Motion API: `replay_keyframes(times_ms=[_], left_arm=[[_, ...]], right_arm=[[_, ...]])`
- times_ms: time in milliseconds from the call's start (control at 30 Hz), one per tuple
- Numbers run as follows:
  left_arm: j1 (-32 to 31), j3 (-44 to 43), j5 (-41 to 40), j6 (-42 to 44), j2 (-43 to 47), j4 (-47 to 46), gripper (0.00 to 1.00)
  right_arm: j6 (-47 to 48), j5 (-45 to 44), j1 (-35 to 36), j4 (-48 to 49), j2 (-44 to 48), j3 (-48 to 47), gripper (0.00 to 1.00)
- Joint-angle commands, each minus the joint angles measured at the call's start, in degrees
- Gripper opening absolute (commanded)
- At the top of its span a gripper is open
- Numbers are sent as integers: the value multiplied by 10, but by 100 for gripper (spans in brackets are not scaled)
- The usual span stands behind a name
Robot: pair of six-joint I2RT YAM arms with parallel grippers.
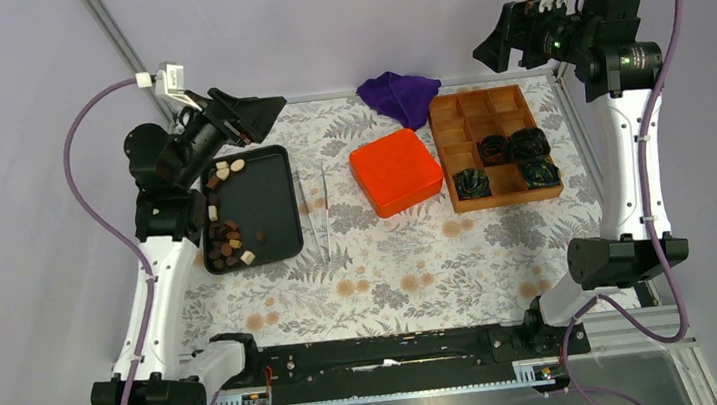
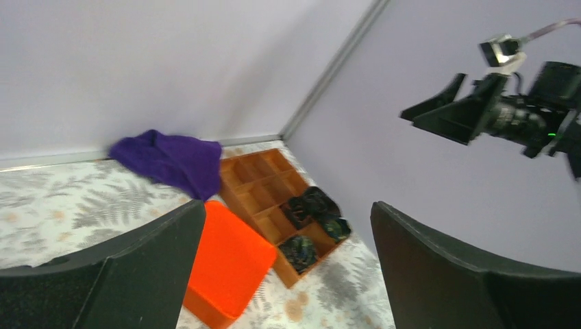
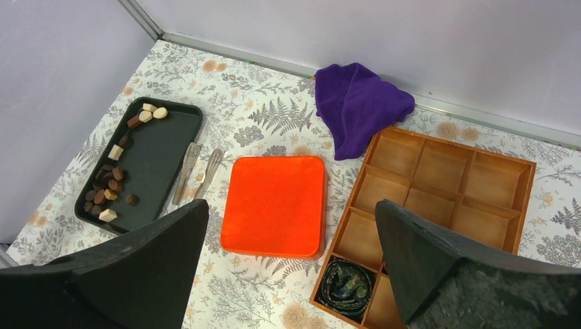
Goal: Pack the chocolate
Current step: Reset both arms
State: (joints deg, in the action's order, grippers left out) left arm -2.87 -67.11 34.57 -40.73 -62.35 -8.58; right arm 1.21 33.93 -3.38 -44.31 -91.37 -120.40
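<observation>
The left tool hung wide open and empty above the far edge of the black tray. The right tool, also wide open and empty, was raised over the far right corner of the counter. The chocolate lay along the tray's left side, well apart from the wooden box, which held four dark wrappers.
</observation>
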Motion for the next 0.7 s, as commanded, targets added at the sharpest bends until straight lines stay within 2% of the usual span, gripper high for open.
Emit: replay_keyframes(times_ms=[0, 133, 333, 433, 533, 600, 667], left_arm=[[4, -65, -66, 91, 12, 83, 99], [4, -105, -166, 155, 13, 193, 99], [4, -111, -179, 167, 20, 211, 99], [4, -100, -151, 150, 21, 192, 99], [4, -66, -43, 93, 17, 100, 99], [4, -56, 0, 55, 7, 53, 99], [4, -73, -21, 63, 0, 93, 99]], right_arm=[[4, -5, 2, 19, 5, -13, 100], [7, -16, 1, 18, 4, -19, 100], [-36, -59, 1, 36, 3, -24, 99], [-72, -37, 1, 44, 5, -17, 100], [-87, 62, 1, 51, 8, 6, 100], [-102, 109, 1, 64, 11, 23, 100], [-94, 56, 1, 63, 12, 21, 100]])
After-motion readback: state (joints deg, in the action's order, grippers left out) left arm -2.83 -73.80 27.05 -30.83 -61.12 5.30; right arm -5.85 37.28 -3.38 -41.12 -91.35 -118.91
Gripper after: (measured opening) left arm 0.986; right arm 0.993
